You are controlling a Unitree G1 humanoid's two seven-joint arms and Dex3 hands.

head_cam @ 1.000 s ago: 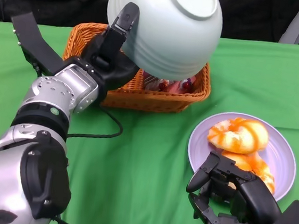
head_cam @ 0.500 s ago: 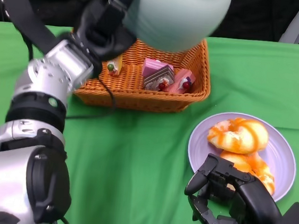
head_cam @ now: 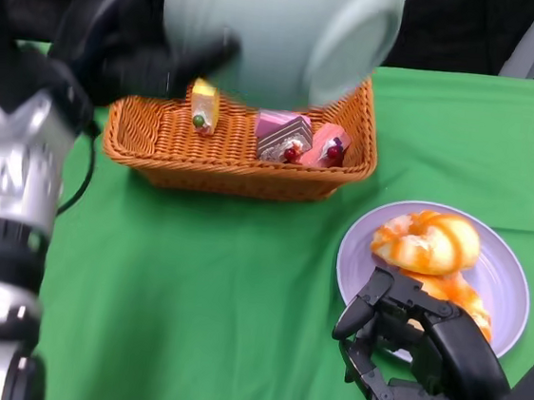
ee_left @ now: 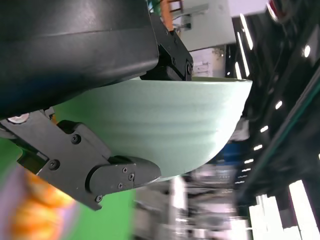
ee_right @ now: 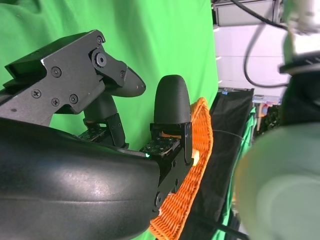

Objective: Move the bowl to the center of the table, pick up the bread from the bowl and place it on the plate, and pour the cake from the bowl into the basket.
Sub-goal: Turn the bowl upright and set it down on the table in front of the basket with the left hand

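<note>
Head view: bowl (head_cam: 280, 29) above basket (head_cam: 242, 164)

cakes (head_cam: 293, 138) in basket (head_cam: 237, 170) | plate (head_cam: 508, 273) right, nearer

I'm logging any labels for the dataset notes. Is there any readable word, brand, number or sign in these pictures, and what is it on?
None can be read.
The bowl, basket, plate and green tablecloth carry no print.
The left hand and right hand show only screws, no lettering.
Background shapes in the wrist views are too blurred to read.

Lab: green-draped table (head_cam: 239, 283), black backdrop (head_cam: 457, 29).
</note>
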